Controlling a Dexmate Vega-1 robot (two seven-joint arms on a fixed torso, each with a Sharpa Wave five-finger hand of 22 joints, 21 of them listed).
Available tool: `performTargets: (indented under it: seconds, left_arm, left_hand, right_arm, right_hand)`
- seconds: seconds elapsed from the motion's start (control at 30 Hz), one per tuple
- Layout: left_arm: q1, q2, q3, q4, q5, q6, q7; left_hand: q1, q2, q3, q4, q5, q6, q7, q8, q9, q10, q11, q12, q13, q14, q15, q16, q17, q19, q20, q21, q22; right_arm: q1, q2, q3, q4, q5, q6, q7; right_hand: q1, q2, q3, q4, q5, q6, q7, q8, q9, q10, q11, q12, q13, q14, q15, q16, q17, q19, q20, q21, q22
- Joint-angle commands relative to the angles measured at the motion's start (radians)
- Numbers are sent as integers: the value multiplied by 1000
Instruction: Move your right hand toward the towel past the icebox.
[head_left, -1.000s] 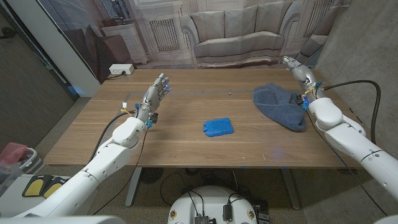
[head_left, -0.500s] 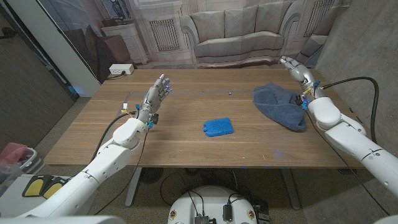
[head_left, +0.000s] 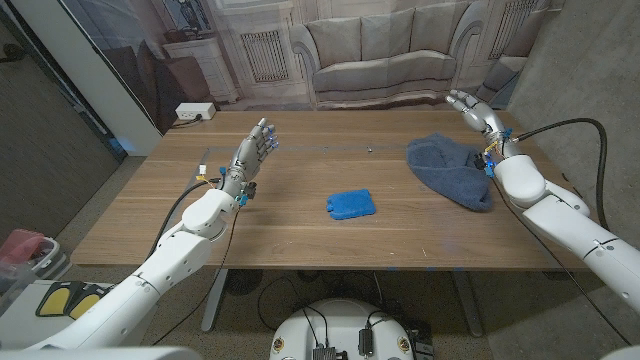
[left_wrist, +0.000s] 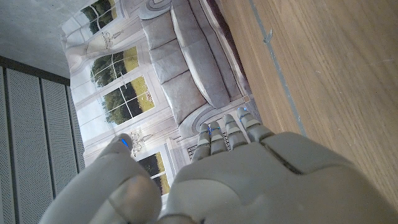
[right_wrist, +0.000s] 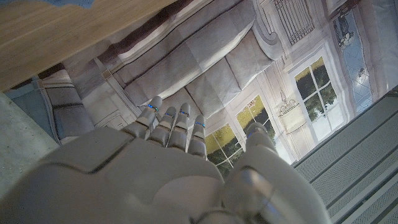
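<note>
A crumpled blue-grey towel (head_left: 450, 168) lies on the right part of the wooden table (head_left: 300, 240). A flat bright blue icebox (head_left: 350, 204) sits near the table's middle, left of the towel. My right hand (head_left: 474, 111) is raised above the table's far right corner, just behind the towel, fingers spread and holding nothing; its palm (right_wrist: 155, 168) shows in the right wrist view. My left hand (head_left: 251, 152) stands raised over the left part of the table with fingers apart and nothing in it, well left of the icebox; its palm (left_wrist: 236, 180) shows in the left wrist view.
A backdrop printed with a sofa (head_left: 390, 55) and windows hangs behind the table's far edge. A white power strip (head_left: 194, 112) lies on the far left corner. A black cable (head_left: 570, 135) loops by my right arm.
My right hand has drifted slightly left and toward the far edge, staying above the towel's far side. The left arm, towel and icebox have not moved.
</note>
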Motion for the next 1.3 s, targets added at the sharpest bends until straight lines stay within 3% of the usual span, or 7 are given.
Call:
performTargets:
  seconds: [0.03,0.6,0.73,0.87,1.3]
  left_arm:
    - [-33,-5,14,16,10,13,-13]
    - [-46,-6,20,7,30,38,15]
    - [-43,13,25,-29,84,81,73]
    - [-50,0,23,-3,44,60,27]
    - [-48,12,18,-6,56,50,22]
  left_hand:
    - [5,5,-4,1,-4,9,1,-5,5,6,1,1,3,12,0,0,5,-2,-18,3,5]
    - [7,7,-7,1,-5,9,2,-6,5,6,1,0,3,11,0,-1,5,-3,-17,3,5]
    - [7,8,-7,1,-6,9,2,-6,5,5,0,0,3,10,-1,-1,5,-3,-18,3,5]
    - [8,8,-8,1,-6,9,2,-6,5,5,-2,0,3,9,-1,-1,5,-4,-17,2,5]
    - [9,10,-11,1,-7,9,3,-7,5,5,-1,-1,3,9,-1,-2,5,-4,-17,2,5]
  right_arm:
    - [-10,-3,3,-14,-49,-23,-28]
    - [3,-17,-9,-26,-115,-96,-43]
    - [14,-6,-19,-10,-119,-105,-41]
    - [23,-4,-33,-2,-140,-130,-49]
    - [54,2,-65,11,-195,-183,-69]
  right_hand:
    - [4,-5,-4,2,6,0,-2,0,1,6,-5,-2,2,13,-4,2,1,12,-9,-4,2]
    - [3,-3,-4,1,9,-6,-5,0,1,8,-7,-2,3,21,-6,3,1,19,-8,-11,3]
    - [3,-3,-4,1,9,-6,-7,0,1,7,-9,-3,3,21,-7,2,1,21,-9,-13,3]
    - [3,-2,-5,1,10,-6,-7,1,1,10,-7,-2,3,22,-7,2,1,23,-9,-16,3]
    - [3,0,-4,0,11,-8,-8,2,1,10,-11,-3,3,22,-7,1,1,26,-8,-23,3]
